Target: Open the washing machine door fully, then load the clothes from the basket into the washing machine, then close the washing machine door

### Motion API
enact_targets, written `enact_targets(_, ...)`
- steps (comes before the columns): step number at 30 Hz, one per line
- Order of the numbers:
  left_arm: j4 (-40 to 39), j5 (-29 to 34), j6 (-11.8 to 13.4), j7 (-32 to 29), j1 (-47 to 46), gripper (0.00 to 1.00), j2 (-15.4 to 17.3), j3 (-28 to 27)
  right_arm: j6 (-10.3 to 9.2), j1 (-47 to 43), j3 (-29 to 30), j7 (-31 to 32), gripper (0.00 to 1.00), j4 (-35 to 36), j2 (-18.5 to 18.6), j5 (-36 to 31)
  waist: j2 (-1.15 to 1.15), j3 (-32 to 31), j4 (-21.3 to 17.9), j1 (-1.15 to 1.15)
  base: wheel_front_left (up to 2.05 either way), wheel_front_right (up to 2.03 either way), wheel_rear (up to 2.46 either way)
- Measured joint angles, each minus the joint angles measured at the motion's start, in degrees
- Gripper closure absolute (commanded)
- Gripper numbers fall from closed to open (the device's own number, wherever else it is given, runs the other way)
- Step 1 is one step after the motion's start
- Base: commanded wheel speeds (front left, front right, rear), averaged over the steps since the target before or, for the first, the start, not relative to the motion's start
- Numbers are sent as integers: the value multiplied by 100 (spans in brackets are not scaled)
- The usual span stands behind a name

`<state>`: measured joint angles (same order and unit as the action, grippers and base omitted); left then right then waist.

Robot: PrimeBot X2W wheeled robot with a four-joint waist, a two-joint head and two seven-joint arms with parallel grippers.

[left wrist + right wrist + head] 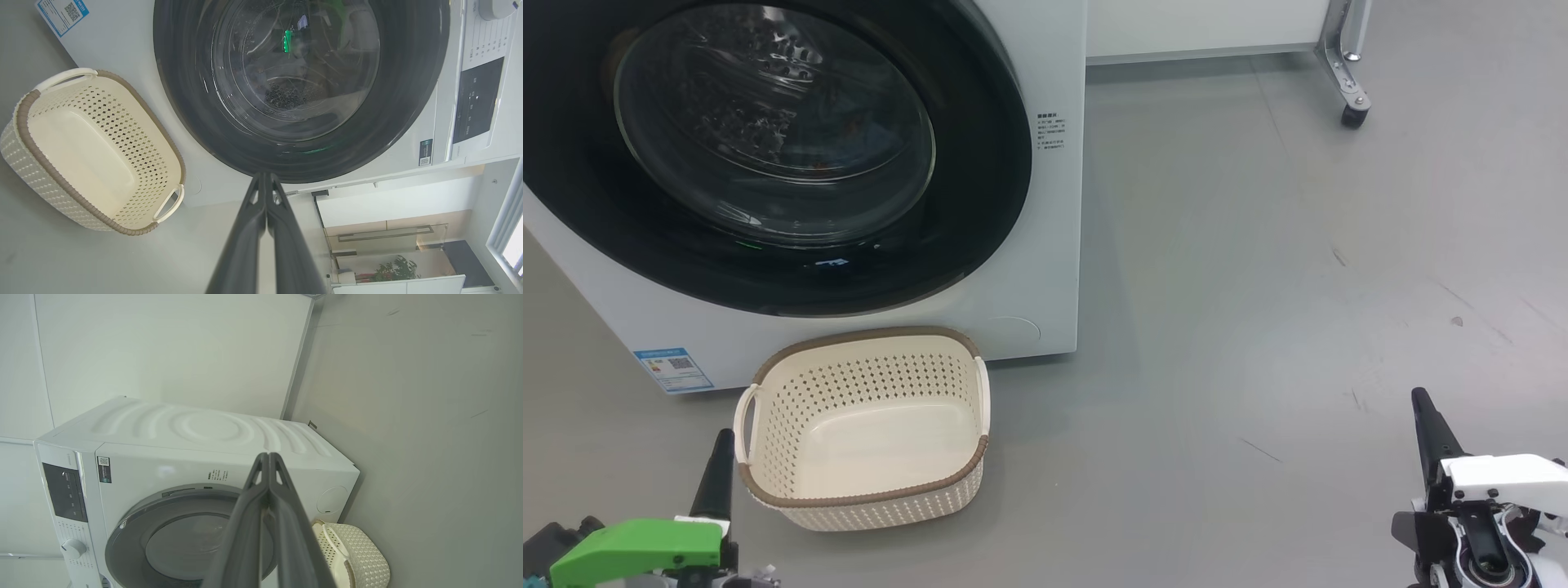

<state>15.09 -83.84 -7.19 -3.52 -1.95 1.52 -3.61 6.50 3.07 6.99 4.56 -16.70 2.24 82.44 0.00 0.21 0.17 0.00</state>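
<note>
Since the basket (890, 510) is sitting empty on the floor (1258, 286) and the door (768, 139) is lying shut flush on the washing machine (1058, 245), I'm reading this as the tail end of the job. The clothes are presumably sitting in the drum, but the glass is glaring too much for me to be sure.

If anything needs another touch it's the door, and that's the left arm's call. The left end effector (721, 441) is hovering just beside the basket's left handle, with the door lying up and ahead of it, slightly to its right. The right end effector (1423, 408) is hanging well apart over bare floor, off past the machine's right edge. Both are pinched fully closed and holding nothing; the wrist views are showing the fingers pressed together at the tips.

The basket is running long-ways across the machine's front, right under the door, so it's the one thing standing in the way of a low reach. A blue label (674, 367) is sitting at the lower left corner, and a wheeled metal leg (1347, 82) is standing far off at the back right
</note>
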Motion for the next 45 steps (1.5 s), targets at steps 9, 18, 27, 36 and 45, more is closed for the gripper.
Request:
enact_targets(9, 51, -598, 0, -174, -65, 100, 20, -20, 16, 14, 92, 172, 100, 13, -3, 672, 0, -4, -14, 0, 0, 0, 0)
enact_targets(18, 63, -811, 0, -224, -163, 100, 35, -29, 46, 62, 129, 219, 100, 26, -4, 888, 0, -5, -17, 0, 0, 0, 0)
enact_targets(27, 64, -811, 0, -229, -163, 100, 36, -30, 46, 64, 129, 219, 100, 31, -4, 889, 0, -5, -17, 0, 0, 0, 0)
enact_targets(36, 64, -811, 0, -230, -163, 100, 36, -31, 46, 65, 127, 219, 100, 37, -4, 889, 0, -5, -17, 0, 0, 0, 0)
enact_targets(45, 63, -811, 0, -230, -163, 100, 36, -32, 46, 65, 125, 218, 100, 48, -4, 890, 0, -5, -17, 0, 0, 0, 0)
